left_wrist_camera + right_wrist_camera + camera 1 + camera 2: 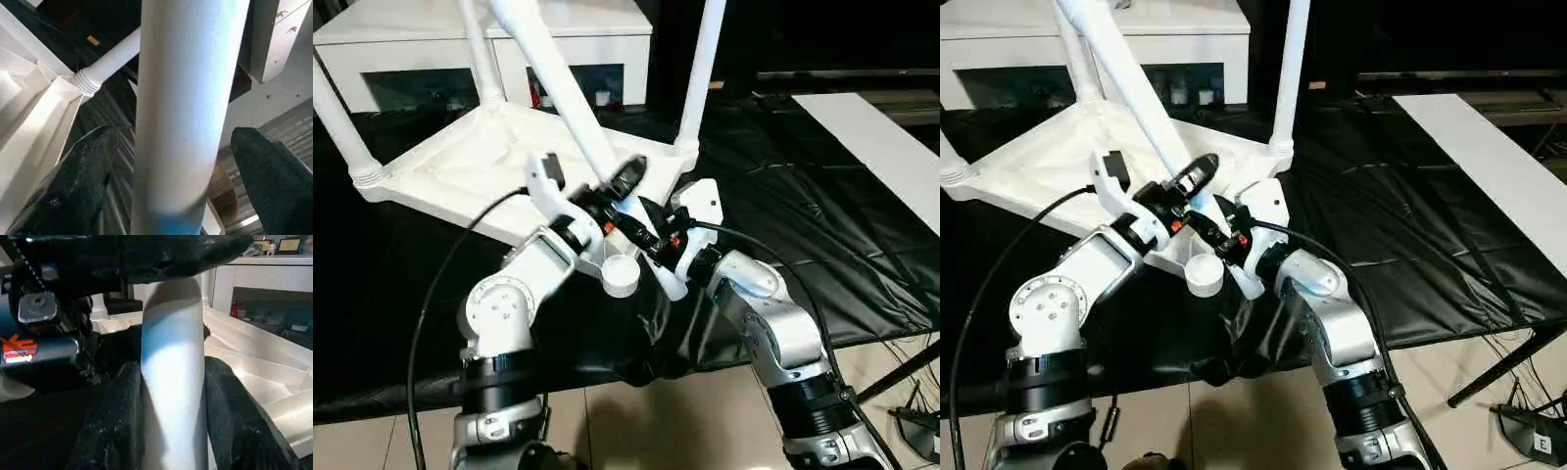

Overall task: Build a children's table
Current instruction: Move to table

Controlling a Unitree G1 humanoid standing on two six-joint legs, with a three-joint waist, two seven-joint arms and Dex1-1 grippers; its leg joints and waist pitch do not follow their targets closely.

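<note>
My counter (862, 284) is draped in a wrinkled black sheet (783, 225) that hangs over its near edge. On the sheet, on my left side, lies the white tabletop (460, 176), underside up, with white legs (703, 69) rising from its corner sockets. A long white panel (881, 147) lies flat toward the right. Below the near edge I see a pale tiled floor (685, 421).
</note>
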